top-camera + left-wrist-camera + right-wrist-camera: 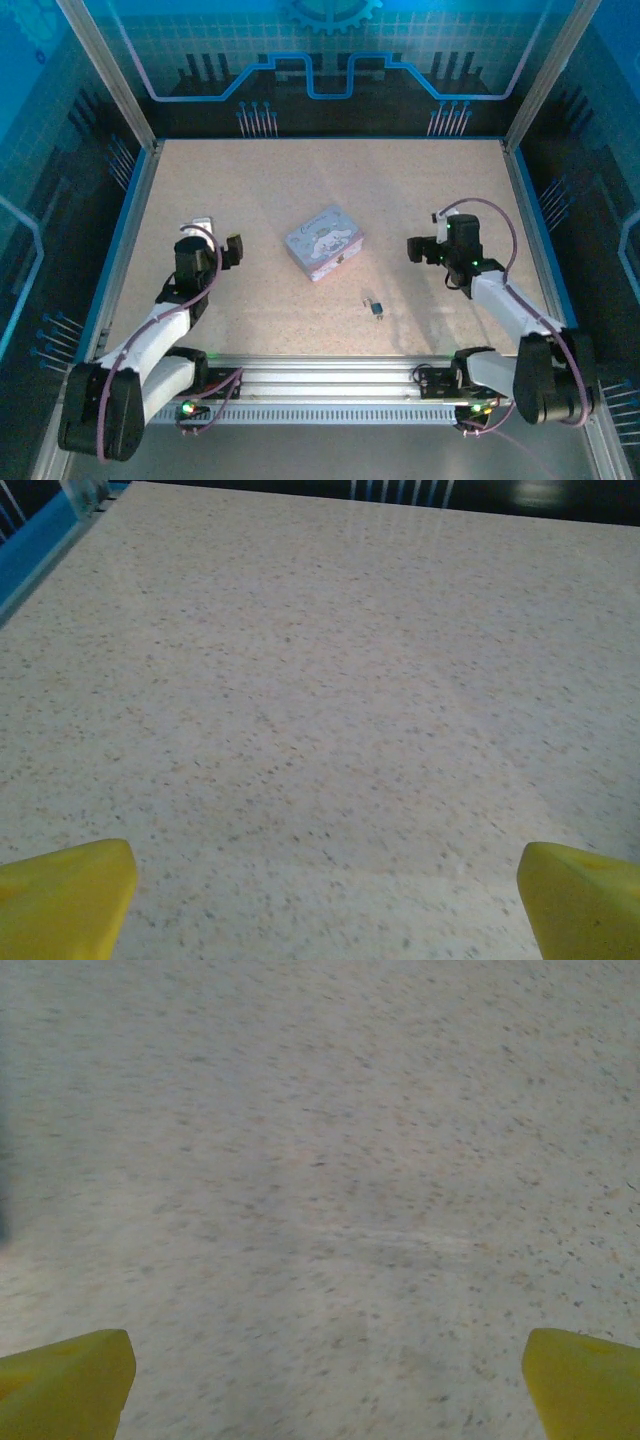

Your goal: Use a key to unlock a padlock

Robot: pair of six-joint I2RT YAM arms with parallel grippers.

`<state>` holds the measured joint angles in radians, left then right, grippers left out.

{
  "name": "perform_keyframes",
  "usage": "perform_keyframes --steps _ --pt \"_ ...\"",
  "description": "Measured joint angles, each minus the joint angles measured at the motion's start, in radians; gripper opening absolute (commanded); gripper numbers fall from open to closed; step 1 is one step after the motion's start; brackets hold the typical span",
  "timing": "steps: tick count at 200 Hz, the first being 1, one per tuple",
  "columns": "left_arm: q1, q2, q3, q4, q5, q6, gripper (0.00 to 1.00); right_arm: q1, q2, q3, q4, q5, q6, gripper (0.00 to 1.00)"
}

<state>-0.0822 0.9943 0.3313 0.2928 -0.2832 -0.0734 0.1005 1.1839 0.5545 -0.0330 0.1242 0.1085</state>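
The tiny dark padlock (376, 307) lies on the speckled table, in front of and to the right of the lilac tin. I cannot tell the key apart from the dark specks at the padlock. My left gripper (235, 250) hangs left of the tin, well away from the padlock. In the left wrist view, the left gripper (325, 900) is open, its yellow fingertips (65, 895) wide apart over bare table. My right gripper (415, 248) is right of the tin and behind the padlock. In the right wrist view it (325, 1385) is open with nothing between its fingertips (585, 1380).
A pale lilac cartoon-printed tin box (323, 243) sits slightly turned in the middle of the table. Blue-edged frame rails (130, 215) and dark walls border the table at the back, left and right. An aluminium rail (330, 375) runs along the near edge between the arm bases.
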Motion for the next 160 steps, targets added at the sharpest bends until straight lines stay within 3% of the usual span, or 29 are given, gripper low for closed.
perform_keyframes --steps 80,113,160 --pt "0.103 0.325 -0.032 0.423 0.163 0.002 0.99 -0.023 0.236 -0.067 0.516 -0.038 -0.085 1.00" --pt "0.125 0.536 -0.034 0.658 0.235 0.003 0.99 -0.023 0.306 -0.115 0.683 -0.050 -0.100 1.00" --pt "0.126 0.559 -0.012 0.679 0.279 0.006 0.99 -0.024 0.311 -0.130 0.740 -0.054 -0.106 1.00"
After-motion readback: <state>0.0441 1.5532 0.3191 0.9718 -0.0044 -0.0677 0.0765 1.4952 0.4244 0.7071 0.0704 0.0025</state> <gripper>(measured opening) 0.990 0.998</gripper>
